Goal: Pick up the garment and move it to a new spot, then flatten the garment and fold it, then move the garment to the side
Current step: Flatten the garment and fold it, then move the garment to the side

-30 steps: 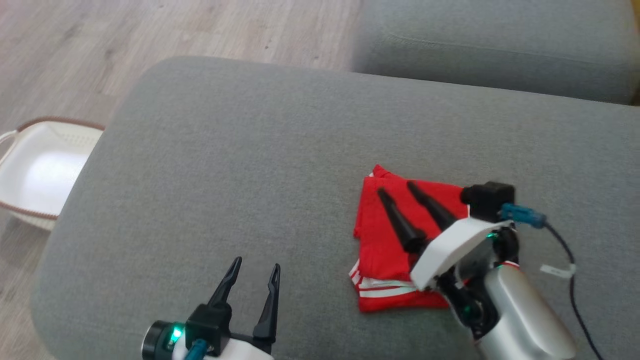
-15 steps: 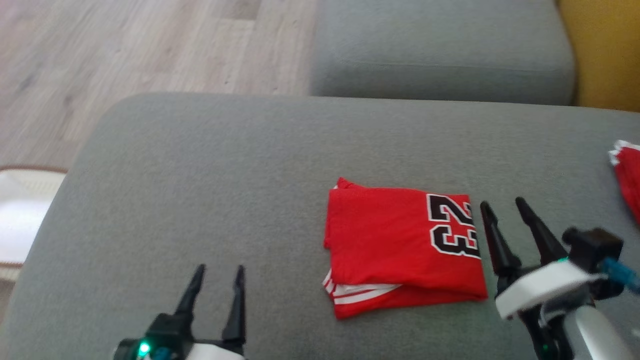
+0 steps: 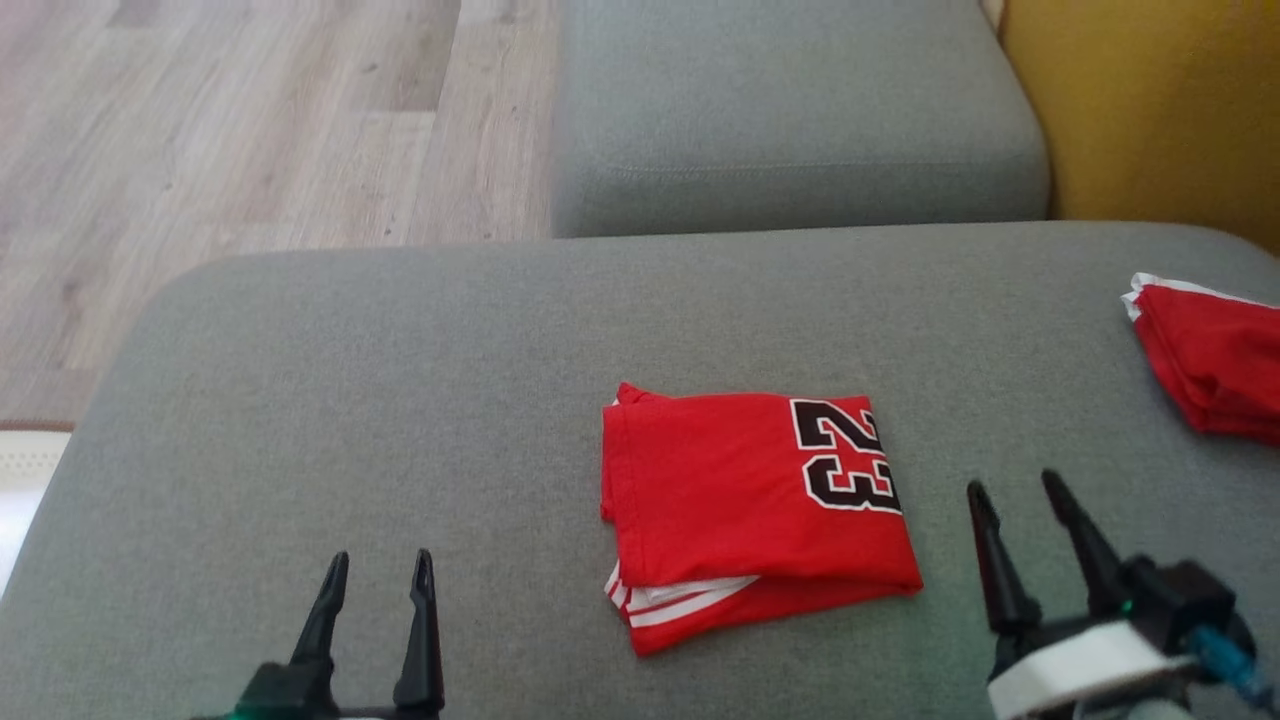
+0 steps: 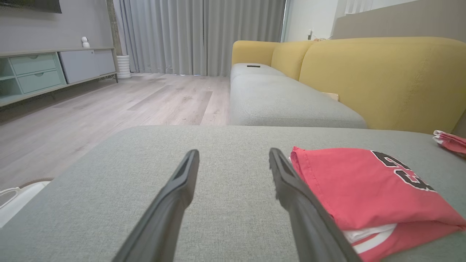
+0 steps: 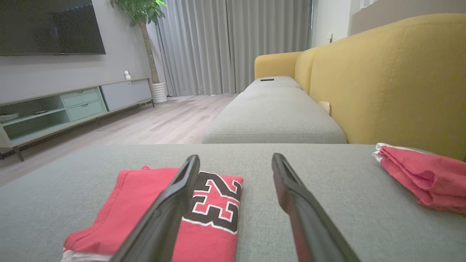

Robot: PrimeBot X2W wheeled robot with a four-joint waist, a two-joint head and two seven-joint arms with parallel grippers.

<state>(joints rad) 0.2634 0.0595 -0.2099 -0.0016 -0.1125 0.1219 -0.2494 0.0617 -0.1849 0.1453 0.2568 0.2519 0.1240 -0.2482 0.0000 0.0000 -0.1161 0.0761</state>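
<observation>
1. The garment [image 3: 750, 510], a red jersey with a black "23", lies folded into a neat rectangle on the grey cushion [image 3: 400, 380]. Its white-striped hem shows at the 6 o'clock edge, and nothing touches it.
2. The right fingers [image 3: 1012, 482] stand spread and empty at about 4 o'clock of the garment, just beside its numbered end.
3. The left fingers [image 3: 381, 556] are also spread and empty. They sit near 8 o'clock, well apart from the cloth.
4. A second red cloth [image 3: 1210, 360] lies bunched at 2 o'clock, near the yellow sofa back [image 3: 1150, 100].
5. Judging by the tidy stack, flattening and folding look done, and moving the garment aside seems the step in hand.
6. That move likely calls for the right fingers to go low at the near edge and pinch every layer together, so the fold holds while it is carried aside.
</observation>
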